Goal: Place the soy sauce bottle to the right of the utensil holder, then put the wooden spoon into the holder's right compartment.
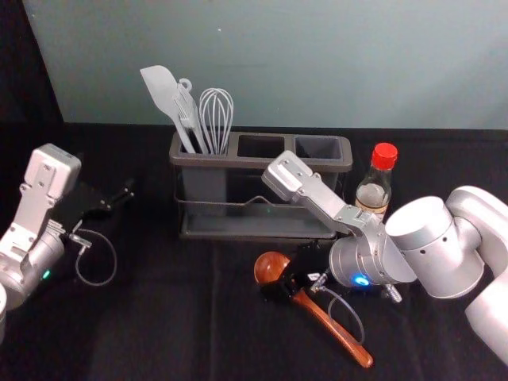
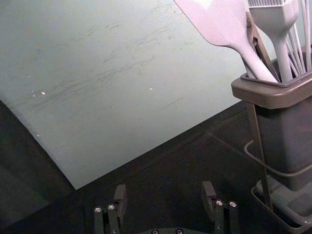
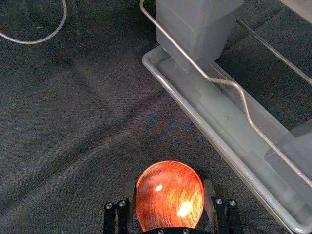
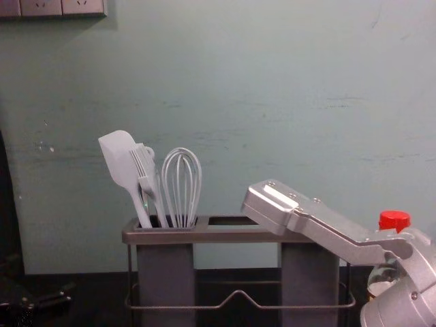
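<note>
The right pincer (image 1: 291,279) is closed on the bowl of the reddish-brown wooden spoon (image 1: 332,327), in front of the dark-gray utensil holder (image 1: 258,226). The red-capped glass soy sauce bottle (image 1: 374,189) stands right of the holder; the left pincer (image 1: 119,197) is parked open at left.

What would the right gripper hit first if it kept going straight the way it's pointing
The wooden spoon, whose bowl lies directly in line with the right gripper. Next would probably come the black cloth, though depth is hard to judge.
</note>
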{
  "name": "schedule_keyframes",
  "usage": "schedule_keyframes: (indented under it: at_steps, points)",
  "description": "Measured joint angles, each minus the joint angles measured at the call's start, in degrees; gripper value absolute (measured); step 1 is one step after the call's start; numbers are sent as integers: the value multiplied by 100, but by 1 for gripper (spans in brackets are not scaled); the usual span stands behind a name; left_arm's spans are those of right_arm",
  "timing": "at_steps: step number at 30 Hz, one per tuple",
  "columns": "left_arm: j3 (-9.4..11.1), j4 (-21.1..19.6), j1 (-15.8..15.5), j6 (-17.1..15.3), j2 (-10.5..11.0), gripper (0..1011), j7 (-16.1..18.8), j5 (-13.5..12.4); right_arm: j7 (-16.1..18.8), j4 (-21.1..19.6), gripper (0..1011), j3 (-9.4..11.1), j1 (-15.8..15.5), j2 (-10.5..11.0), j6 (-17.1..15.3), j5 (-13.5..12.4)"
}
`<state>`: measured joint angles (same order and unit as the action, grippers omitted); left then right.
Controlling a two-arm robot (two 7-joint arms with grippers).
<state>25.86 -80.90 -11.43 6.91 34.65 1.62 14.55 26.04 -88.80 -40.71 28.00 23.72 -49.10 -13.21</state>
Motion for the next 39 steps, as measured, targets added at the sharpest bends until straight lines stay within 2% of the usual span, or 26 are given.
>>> schedule_keyframes:
  at_steps: [6, 11, 14, 21, 22, 27, 30, 39]
  points:
    - [0, 0, 0, 0, 0, 1005, 0, 0, -4, -1, 838, 0, 0, 0, 0, -4]
    - [0, 0, 0, 0, 0, 1005, 0, 0, -158, -217, 838, 291, -225, -19, 229, -14]
    - [0, 0, 0, 0, 0, 1005, 0, 0, -243, -461, 838, 536, -426, -11, 482, -34]
    - [0, 0, 0, 0, 0, 1005, 0, 0, -254, -926, 838, 929, -692, 51, 825, -124]
    - [0, 0, 0, 0, 0, 1005, 0, 0, -250, -1063, 838, 1043, -768, 86, 928, -166]
    - [0, 0, 0, 0, 0, 1005, 0, 0, -213, -1453, 839, 1337, -943, 219, 1210, -317]
    - [0, 0, 0, 0, 0, 1005, 0, 0, -202, -1597, 838, 1440, -1006, 283, 1320, -393]
    - [0, 0, 0, 0, 0, 1005, 0, 0, -118, -1981, 838, 1832, -1163, 485, 1910, -750]
